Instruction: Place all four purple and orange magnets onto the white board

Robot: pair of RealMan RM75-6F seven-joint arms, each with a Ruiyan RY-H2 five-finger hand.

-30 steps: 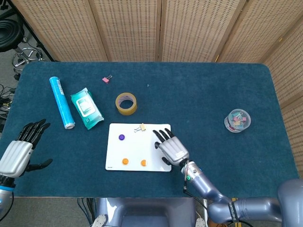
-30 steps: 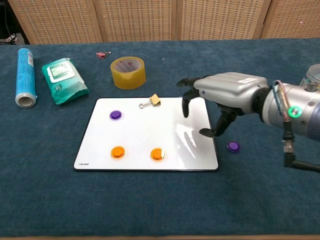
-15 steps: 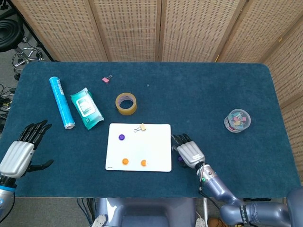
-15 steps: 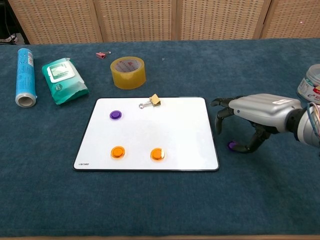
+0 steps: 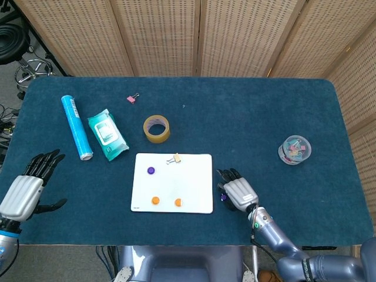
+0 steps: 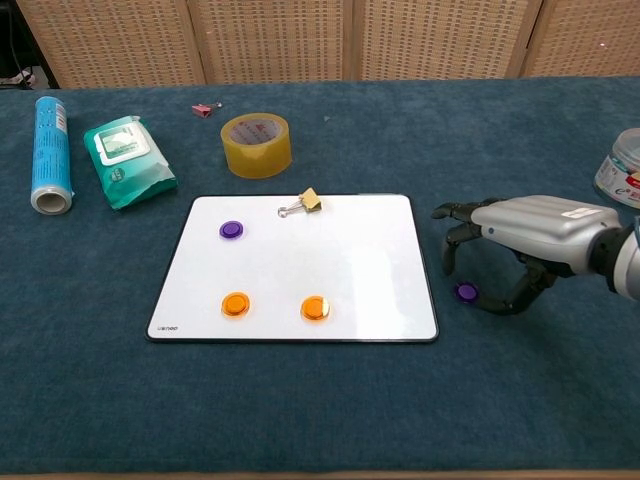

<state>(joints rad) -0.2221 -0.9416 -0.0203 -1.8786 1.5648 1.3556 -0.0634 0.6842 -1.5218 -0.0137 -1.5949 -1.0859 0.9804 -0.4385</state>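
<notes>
Lower right of centre, the right robot hand arches, fingers apart and empty, over the last small round purple magnet lying on blue cloth just beside the flat white board. A shallow pinch could flick the flat disc away.

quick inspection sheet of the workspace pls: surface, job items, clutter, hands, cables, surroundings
Surface: blue felt table.
Job's things: white board holds one purple magnet and two orange magnets; second purple magnet lies on felt right of board.
Clutter: tape roll, wipes pack, blue tube, binder clip on board, clip tub.
Hands: right robot hand arched over off-board magnet, not holding; left robot hand open.
Cables: coil on floor.
Surroundings: wicker screens.
</notes>
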